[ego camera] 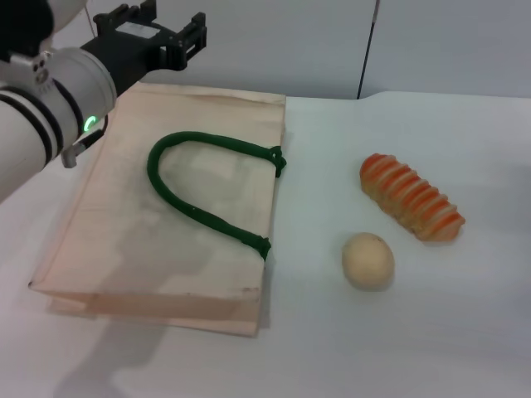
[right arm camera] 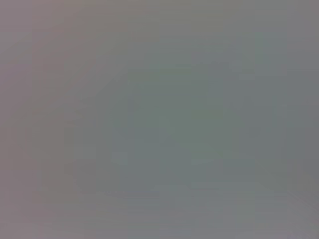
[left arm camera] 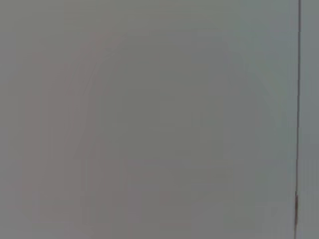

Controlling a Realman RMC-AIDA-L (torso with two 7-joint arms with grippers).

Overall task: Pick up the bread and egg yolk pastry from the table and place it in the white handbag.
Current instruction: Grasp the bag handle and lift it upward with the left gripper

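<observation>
We see the white handbag [ego camera: 166,224] lying flat on the table [ego camera: 431,332], left-centre of the head view, w/ a dark green rope handle [ego camera: 207,186] looped across its upper face. The bread [ego camera: 411,197], striped orange & cream, lies to the bag's right, angled, well apart from it. The egg yolk pastry [ego camera: 367,260] sits near the loaf's closer side, between loaf & bag, touching neither. The left gripper [ego camera: 153,37] hangs above the bag's far left corner, holding nothing; it's partly open. Right arm isn't visible to us. Both wrist views give only blank grey, w/ a thin dark line down one edge of the left wrist view
</observation>
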